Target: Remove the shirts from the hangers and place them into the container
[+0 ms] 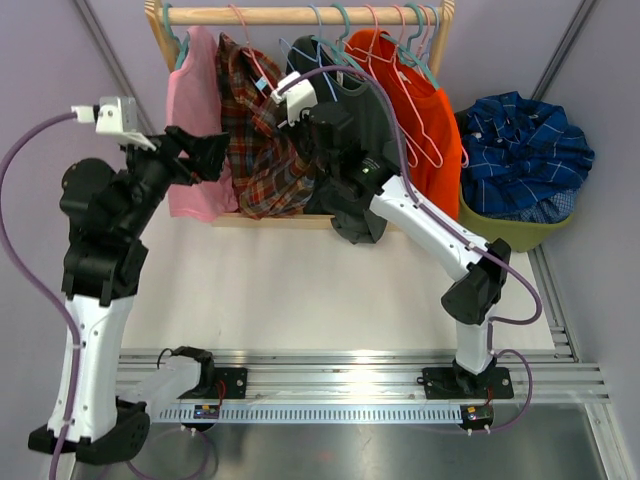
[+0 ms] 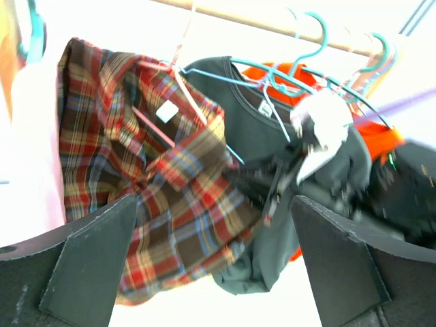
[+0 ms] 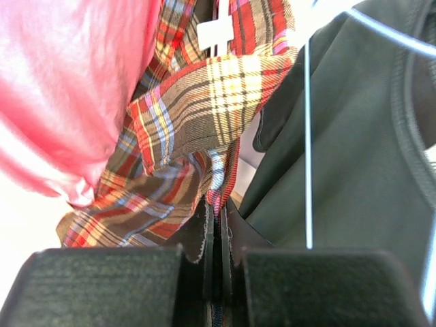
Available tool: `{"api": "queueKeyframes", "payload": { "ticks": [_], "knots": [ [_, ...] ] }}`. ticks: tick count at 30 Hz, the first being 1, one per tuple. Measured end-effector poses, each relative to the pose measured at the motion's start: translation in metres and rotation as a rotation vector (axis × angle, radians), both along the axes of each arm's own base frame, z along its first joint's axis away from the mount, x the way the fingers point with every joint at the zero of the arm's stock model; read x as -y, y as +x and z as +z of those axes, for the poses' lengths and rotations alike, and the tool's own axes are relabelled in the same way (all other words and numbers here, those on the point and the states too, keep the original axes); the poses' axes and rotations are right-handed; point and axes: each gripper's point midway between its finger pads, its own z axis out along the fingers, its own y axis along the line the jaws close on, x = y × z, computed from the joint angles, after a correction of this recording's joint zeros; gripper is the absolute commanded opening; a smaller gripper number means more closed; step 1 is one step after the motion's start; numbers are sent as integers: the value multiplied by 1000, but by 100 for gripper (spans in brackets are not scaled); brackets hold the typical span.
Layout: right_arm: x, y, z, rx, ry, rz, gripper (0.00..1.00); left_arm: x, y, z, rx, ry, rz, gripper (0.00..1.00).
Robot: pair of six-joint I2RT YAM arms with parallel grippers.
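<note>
A red-brown-green plaid shirt (image 1: 258, 150) hangs on a pink hanger (image 2: 182, 85) from the wooden rail (image 1: 300, 15). It sits between a pink shirt (image 1: 195, 130) and a dark grey shirt (image 1: 362, 222), which hangs on a teal hanger (image 2: 272, 76). An orange shirt (image 1: 425, 135) hangs furthest right. My right gripper (image 3: 221, 208) is shut on the plaid shirt's (image 3: 197, 102) front edge, beside the dark grey shirt (image 3: 354, 157). In front of the plaid shirt (image 2: 157, 204), touching nothing, my left gripper (image 2: 218, 272) stands wide open. The olive container (image 1: 510, 232) at the right holds a blue plaid shirt (image 1: 525, 150).
Several empty teal and pink hangers (image 1: 415, 35) crowd the rail's right end. The rack's wooden base (image 1: 270, 220) lies on the white table under the shirts. A metal rail (image 1: 350, 365) runs along the near edge by the arm bases.
</note>
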Motion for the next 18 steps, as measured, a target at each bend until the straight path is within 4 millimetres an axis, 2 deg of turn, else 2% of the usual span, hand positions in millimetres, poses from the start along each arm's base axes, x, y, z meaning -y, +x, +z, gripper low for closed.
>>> {"api": "queueKeyframes", "payload": {
  "ticks": [5,13,18],
  "knots": [
    [7,-9,23,24,40,8,0,-4,-32,-17,-6,-13,-10,99],
    [27,-32,81,107,130,28,0,-1,-49,-53,-71,-13,-46,99],
    [51,-61,115,107,174,53,0,-2,-58,-57,-74,-13,-53,99]
  ]
}}
